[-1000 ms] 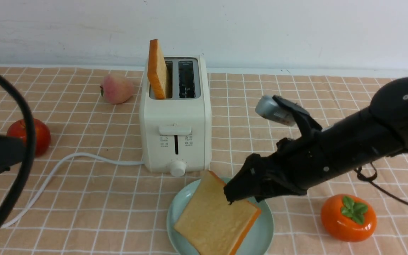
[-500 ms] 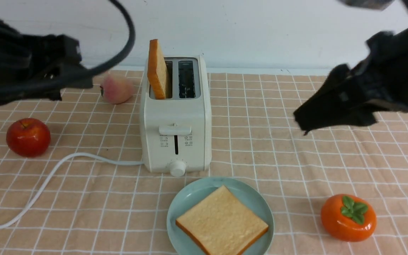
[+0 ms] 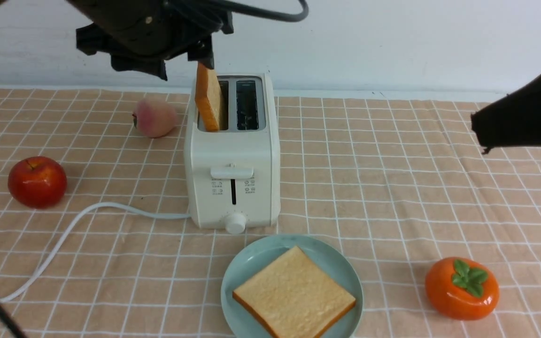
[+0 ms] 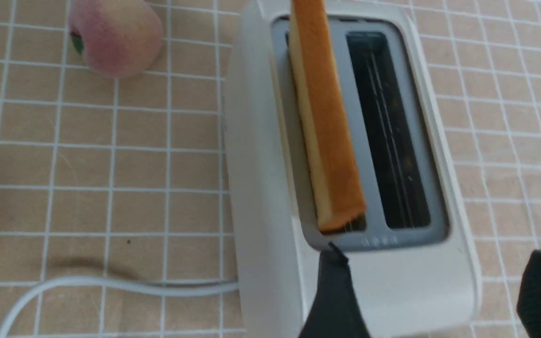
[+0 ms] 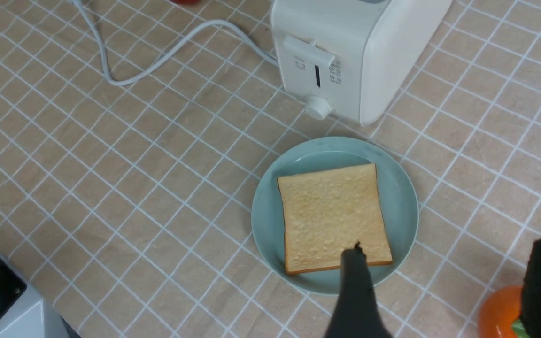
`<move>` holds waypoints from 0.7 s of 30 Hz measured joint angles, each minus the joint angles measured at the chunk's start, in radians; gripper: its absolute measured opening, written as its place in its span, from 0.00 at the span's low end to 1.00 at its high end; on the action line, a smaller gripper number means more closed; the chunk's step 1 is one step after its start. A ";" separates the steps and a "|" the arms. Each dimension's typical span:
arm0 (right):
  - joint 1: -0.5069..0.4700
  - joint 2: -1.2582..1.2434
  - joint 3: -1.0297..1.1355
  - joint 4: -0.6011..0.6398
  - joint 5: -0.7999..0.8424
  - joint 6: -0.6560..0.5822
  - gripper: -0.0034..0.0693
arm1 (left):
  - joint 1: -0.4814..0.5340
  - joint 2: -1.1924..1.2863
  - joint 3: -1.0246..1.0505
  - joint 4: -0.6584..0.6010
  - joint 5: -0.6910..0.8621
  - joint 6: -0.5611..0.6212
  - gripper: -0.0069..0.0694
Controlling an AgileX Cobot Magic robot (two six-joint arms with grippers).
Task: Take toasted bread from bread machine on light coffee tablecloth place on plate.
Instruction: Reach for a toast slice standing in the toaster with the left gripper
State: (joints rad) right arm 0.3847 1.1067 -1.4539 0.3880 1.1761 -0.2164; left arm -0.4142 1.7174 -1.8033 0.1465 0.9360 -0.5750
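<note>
Left gripper [image 4: 432, 253] gapes empty at top edge of upright toast [image 4: 329, 131]; right gripper [image 5: 449, 244] gapes empty, clear of plate [image 5: 265, 220].

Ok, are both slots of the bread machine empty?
No, one slice of toasted bread stands upright in one slot of the bread machine, and only the other slot is empty.

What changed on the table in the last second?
The right hand let go of a toast slice, now flat on the plate, and pulled away rightward. The left hand moved across to above the other slice in the toaster. Toaster and apple stayed put.
</note>
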 joint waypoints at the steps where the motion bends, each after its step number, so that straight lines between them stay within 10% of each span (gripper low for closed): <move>1: 0.000 0.000 0.000 -0.003 0.001 0.000 0.67 | 0.000 0.040 -0.038 0.025 0.008 -0.020 0.73; 10: 0.000 0.000 0.000 -0.004 0.008 0.002 0.67 | 0.000 0.242 -0.141 0.053 -0.015 -0.040 0.69; 21: 0.000 0.000 0.000 -0.058 0.016 0.002 0.67 | 0.000 0.190 -0.142 0.090 0.004 -0.037 0.15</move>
State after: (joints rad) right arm 0.3847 1.1067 -1.4539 0.3302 1.1922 -0.2144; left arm -0.4142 1.9076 -1.9457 0.2362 0.9395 -0.6123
